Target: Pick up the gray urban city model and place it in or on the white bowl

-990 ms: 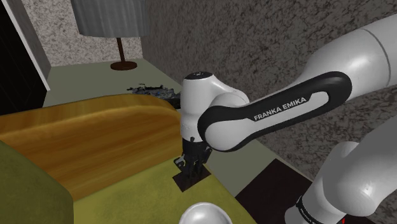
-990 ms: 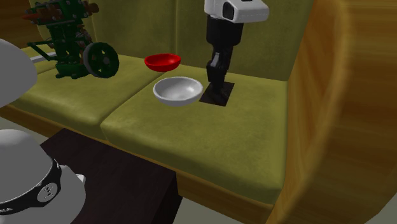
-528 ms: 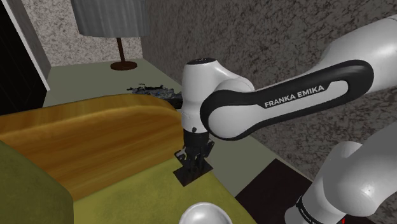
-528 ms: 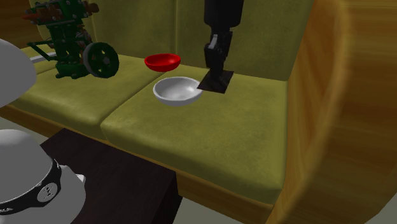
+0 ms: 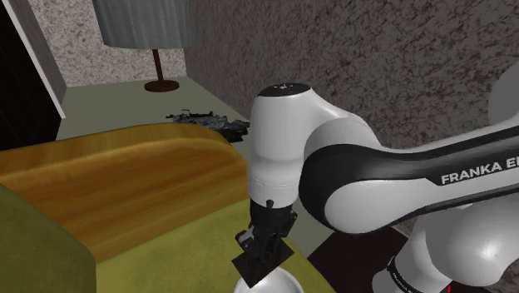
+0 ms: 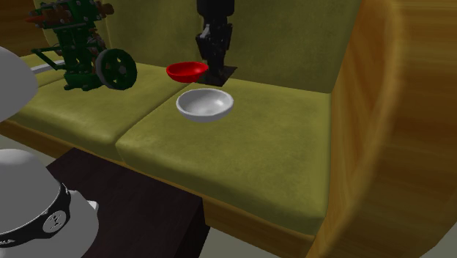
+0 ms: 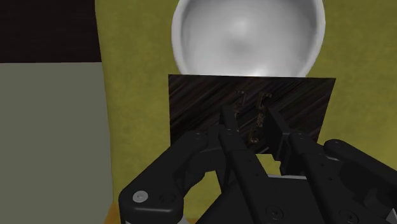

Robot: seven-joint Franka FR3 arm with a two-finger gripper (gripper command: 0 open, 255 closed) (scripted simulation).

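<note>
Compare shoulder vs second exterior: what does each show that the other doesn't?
Shoulder: a lamp, dark clutter on the floor, the arm's FRANKA lettering. Second exterior: a red bowl, a green machine with a wheel, a dark table in front of the sofa. Both: the gripper shut on the flat dark model near the white bowl, plus the olive sofa.
</note>
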